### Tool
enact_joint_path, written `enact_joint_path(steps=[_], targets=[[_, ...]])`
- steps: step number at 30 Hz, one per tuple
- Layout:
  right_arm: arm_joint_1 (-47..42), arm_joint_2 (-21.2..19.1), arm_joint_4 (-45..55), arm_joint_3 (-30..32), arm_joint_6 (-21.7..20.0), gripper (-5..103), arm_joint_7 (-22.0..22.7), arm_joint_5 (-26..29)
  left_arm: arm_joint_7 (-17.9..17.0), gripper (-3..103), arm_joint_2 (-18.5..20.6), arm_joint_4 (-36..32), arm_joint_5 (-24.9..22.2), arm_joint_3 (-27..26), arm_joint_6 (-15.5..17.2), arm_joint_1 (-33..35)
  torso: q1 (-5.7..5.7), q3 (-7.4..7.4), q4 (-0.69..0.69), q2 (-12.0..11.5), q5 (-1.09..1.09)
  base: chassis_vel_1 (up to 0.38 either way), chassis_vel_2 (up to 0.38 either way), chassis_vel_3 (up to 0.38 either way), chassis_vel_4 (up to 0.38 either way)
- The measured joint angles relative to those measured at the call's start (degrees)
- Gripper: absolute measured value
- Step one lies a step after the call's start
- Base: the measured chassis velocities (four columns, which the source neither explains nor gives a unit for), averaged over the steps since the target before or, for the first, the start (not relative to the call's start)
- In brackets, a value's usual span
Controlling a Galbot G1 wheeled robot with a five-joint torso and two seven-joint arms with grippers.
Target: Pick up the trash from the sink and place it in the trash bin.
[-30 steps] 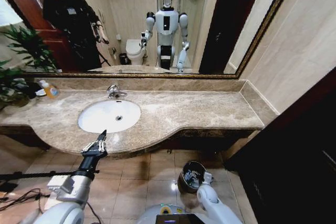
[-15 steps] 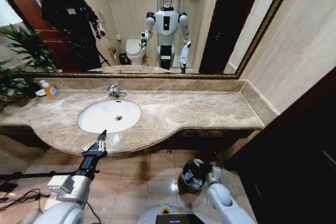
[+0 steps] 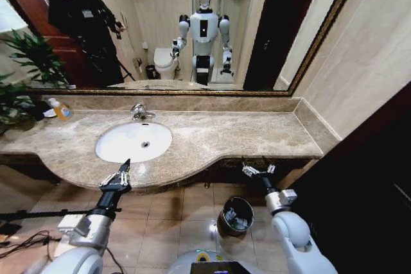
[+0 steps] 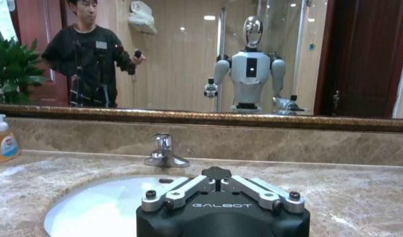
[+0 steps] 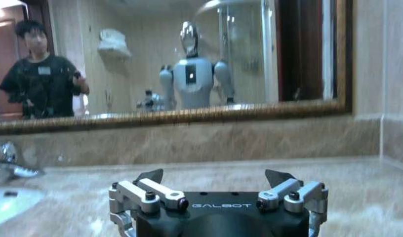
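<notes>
Nearest item on my feed: my left arm, reaching forward and up from the lower left, its left end effector [image 3: 121, 172] at the front lip of the tabletop [image 3: 257, 134], just short of the sink [image 3: 133, 142]. Its fingers are clenched together to a point with nothing between them. "GALBOT" is lettered in white on the housing in the left wrist view.

Next: my right arm, raised from the lower right, forearm angled upward, right end effector [image 3: 258, 171] level with the tabletop's front edge and above the floor. It is released, fingers [image 5: 147, 176] spread wide and empty. The same "GALBOT" lettering shows in the right wrist view.

On the tiled floor between the arms: the trash bin [image 3: 235, 216], dark, round, upright, with pale trash [image 3: 237, 221] lying inside.

Farther: the white oval basin with chrome faucet [image 3: 140, 112]; no items that I can make out in it.

Far left of the tabletop: orange soap bottle [image 3: 61, 109]; its label is unreadable.
</notes>
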Motion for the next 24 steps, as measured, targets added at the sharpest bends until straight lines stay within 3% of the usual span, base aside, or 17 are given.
enact_joint_path(steps=[9, 24], targets=[[-2.6, -0.5, 4.7, 3.6, 0.2, 100, 1.6, -0.6, 0.0, 0, 0.0, 0.0, 0.0, 0.0, 0.0, 0.0, 0.00, 0.00, 0.00, 0.0, 0.01, 0.000, 0.000, 0.000, 0.000], [-10.1, 0.1, 8.5, 10.0, 1.6, 100, 0.0, 2.3, 0.0, 0, 0.0, 0.0, 0.0, 0.0, 0.0, 0.0, 0.01, 0.00, 0.00, 0.0, 0.01, 0.000, 0.000, 0.000, 0.000]])
